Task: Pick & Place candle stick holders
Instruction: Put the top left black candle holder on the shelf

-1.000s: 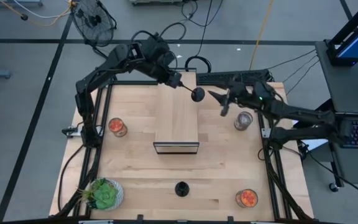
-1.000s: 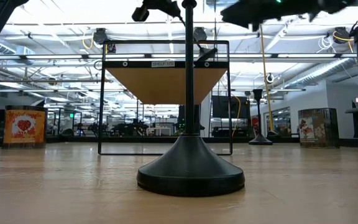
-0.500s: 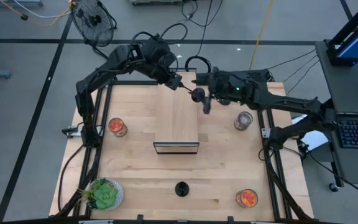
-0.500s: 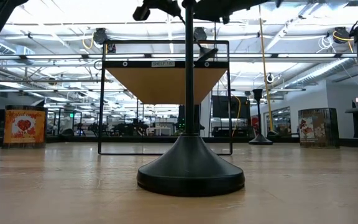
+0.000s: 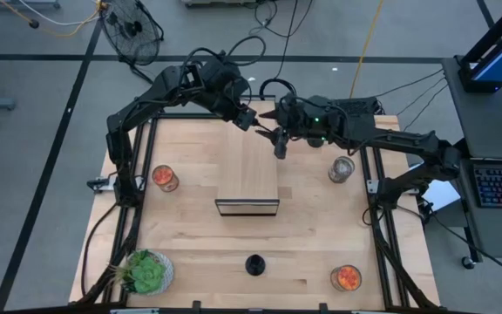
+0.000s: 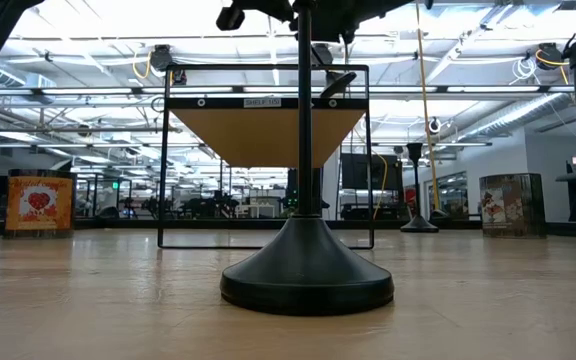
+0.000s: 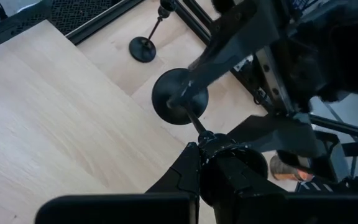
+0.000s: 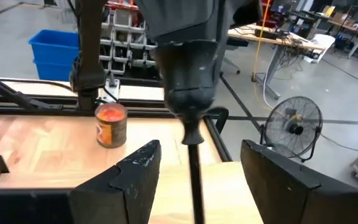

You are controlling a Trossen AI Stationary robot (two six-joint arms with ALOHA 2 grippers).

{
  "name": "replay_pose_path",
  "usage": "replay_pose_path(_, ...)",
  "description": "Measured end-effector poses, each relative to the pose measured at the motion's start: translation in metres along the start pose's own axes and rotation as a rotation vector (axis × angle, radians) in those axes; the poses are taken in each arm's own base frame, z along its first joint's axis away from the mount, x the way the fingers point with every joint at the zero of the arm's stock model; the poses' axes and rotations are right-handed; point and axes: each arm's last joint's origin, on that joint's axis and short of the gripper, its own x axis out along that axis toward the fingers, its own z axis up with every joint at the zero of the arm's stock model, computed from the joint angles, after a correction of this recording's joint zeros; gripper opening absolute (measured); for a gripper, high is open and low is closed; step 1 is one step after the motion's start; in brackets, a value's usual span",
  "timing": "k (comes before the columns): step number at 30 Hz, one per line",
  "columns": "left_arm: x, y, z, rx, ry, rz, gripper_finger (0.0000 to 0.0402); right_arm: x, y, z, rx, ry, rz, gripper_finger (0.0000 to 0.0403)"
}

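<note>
My left gripper (image 5: 249, 119) is shut on a matte-black candle stick holder (image 7: 179, 96) held in the air over the far right part of the wooden shelf (image 5: 247, 170). My right gripper (image 5: 275, 133) is open. Its two fingers stand on either side of that holder's stem (image 8: 194, 171), and I see no touch. A second holder (image 5: 254, 263) stands on its round base near the table's front middle and fills the low view (image 6: 306, 270). A third holder (image 7: 143, 48) stands on its base on the table right of the shelf; it also shows in the low view (image 6: 418, 215). My left gripper pinches the holder's stem at its top end (image 7: 199, 130) between its two fingers. The fingers slant down from the table's far left. The holder is tilted, its round base (image 7: 179, 96) away from the fingers, toward the table's right, lifted clear of the shelf.
Glass jars stand at the left (image 5: 166, 178), at the right (image 5: 342, 168) and at the front right (image 5: 346, 277). A green plant (image 5: 146, 272) sits at the front left corner. The shelf's black frame (image 6: 266, 150) stands mid-table.
My right gripper has gone toward the table's left, from over the third holder to the holder in my left gripper, and now straddles its stem. My left gripper and the holder have kept nearly still.
</note>
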Motion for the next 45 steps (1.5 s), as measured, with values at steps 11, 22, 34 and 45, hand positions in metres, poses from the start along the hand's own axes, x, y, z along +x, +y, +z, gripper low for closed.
replay_pose_path(11, 0.004, -0.006, 0.0, 0.021, -0.002, -0.037, 0.0012, 0.004, 0.004, -0.002, 0.023, 0.008, 0.011, 0.0178)
replay_pose_path(22, 0.014, -0.006, -0.001, 0.022, 0.024, -0.029, 0.0012, 0.003, 0.004, -0.002, 0.05, 0.013, 0.014, 0.0115)
replay_pose_path(34, 0.015, -0.006, -0.001, 0.023, 0.021, -0.03, 0.0012, 0.003, 0.004, -0.002, 0.044, 0.012, 0.021, 0.0021)
replay_pose_path(45, 0.015, -0.005, 0.0, 0.046, 0.013, -0.028, 0.0026, 0.003, 0.005, -0.002, 0.048, 0.011, 0.017, 0.0021)
